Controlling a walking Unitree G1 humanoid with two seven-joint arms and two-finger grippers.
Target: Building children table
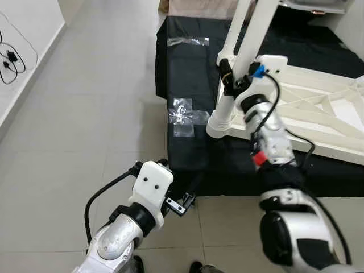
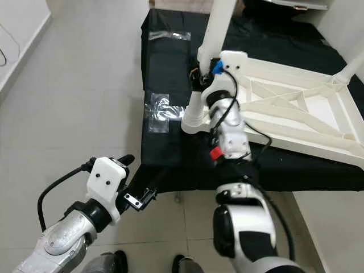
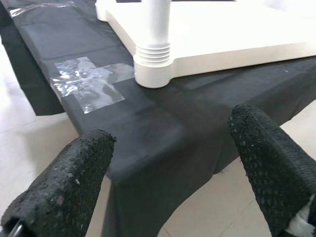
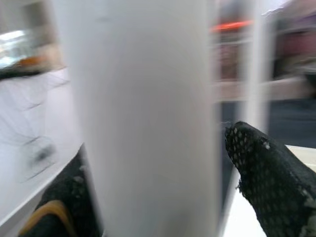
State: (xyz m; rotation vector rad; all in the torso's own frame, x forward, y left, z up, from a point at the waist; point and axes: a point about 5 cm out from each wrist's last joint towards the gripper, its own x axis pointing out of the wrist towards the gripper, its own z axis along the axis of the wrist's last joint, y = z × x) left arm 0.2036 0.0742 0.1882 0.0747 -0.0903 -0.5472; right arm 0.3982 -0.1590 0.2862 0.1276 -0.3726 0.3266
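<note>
Head stereo pair looking steeply down on the white table leg [image 1: 230,85]; both wrist cameras close on it.

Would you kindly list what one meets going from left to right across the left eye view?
Black cable by the wall → left gripper → clear tape patch → white table leg held by the right gripper → upturned white tabletop.

A black cloth [image 1: 187,85] covers a low platform on the pale tiled floor [image 1: 85,114]. Two patches of clear tape [image 1: 183,116] stick on the cloth. Black cables [image 1: 11,60] hang by the white wall.
</note>
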